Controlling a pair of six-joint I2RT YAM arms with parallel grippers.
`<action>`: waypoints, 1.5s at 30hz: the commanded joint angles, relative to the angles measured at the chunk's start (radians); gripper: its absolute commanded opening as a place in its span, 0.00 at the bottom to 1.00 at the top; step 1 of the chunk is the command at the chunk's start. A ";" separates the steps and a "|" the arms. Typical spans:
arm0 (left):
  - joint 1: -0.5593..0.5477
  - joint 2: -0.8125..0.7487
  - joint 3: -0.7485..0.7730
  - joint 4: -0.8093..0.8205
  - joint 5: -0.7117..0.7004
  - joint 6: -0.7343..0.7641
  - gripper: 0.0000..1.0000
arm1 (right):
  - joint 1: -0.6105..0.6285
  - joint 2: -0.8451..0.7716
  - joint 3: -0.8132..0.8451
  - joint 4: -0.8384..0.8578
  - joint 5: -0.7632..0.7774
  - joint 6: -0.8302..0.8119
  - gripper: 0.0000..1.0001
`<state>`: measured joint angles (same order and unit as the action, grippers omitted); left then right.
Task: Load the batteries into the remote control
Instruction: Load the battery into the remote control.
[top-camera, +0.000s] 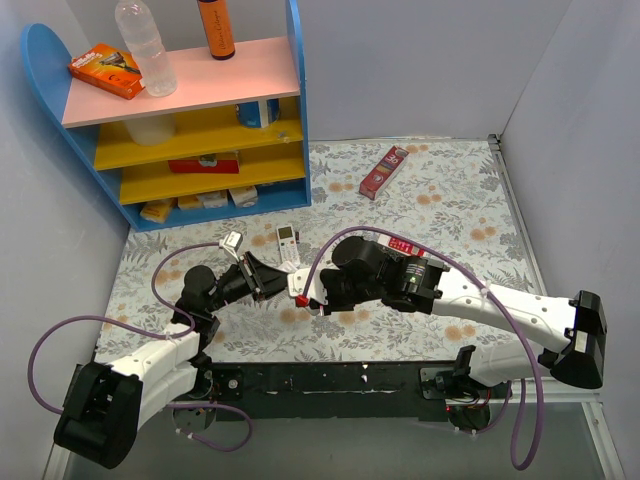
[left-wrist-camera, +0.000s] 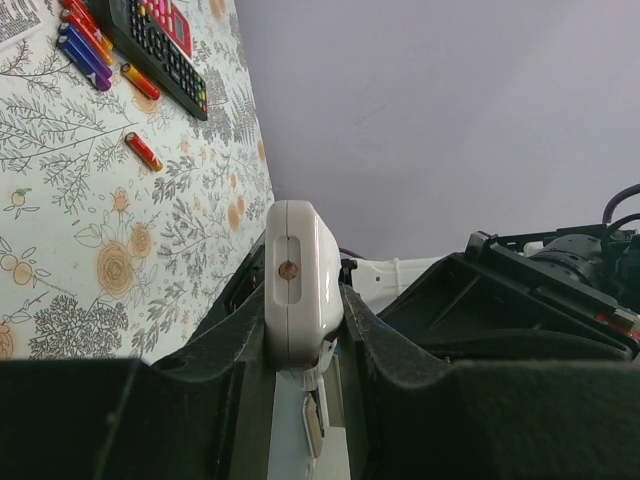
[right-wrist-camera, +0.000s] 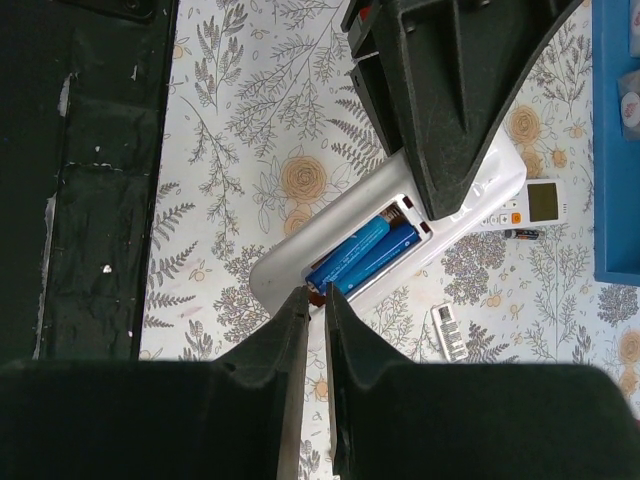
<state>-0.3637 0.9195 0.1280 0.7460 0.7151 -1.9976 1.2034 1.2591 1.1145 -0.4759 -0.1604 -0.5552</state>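
Note:
My left gripper (top-camera: 266, 279) (left-wrist-camera: 303, 292) is shut on the sides of a white remote control (left-wrist-camera: 300, 270) and holds it back side up above the table. In the right wrist view its battery compartment is open, with two blue batteries (right-wrist-camera: 362, 258) lying side by side inside the remote (right-wrist-camera: 300, 255). My right gripper (top-camera: 306, 292) (right-wrist-camera: 318, 293) is shut to a thin slit, its tips at the near end of one blue battery. Several loose red and blue batteries (left-wrist-camera: 85, 45) and a single red one (left-wrist-camera: 143, 150) lie on the table.
A smaller white remote with a screen (top-camera: 288, 245) (right-wrist-camera: 540, 203) lies beyond the held one. A small white cover piece (right-wrist-camera: 450, 330) lies beside it. A black remote (left-wrist-camera: 160, 45) lies by the loose batteries. A blue shelf unit (top-camera: 200, 130) and a red box (top-camera: 383, 172) stand at the back.

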 joint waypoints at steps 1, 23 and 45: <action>-0.003 -0.019 0.035 0.006 0.015 -0.075 0.00 | -0.005 0.002 0.025 0.000 -0.001 -0.014 0.18; -0.003 -0.024 0.047 0.012 0.023 -0.084 0.00 | -0.005 0.039 0.025 0.026 -0.004 -0.002 0.13; -0.004 -0.036 0.055 0.012 0.026 -0.090 0.00 | -0.005 0.122 0.062 0.036 0.039 0.038 0.13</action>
<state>-0.3618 0.9146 0.1341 0.7013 0.7136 -1.9720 1.1980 1.3525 1.1347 -0.4759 -0.1333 -0.5301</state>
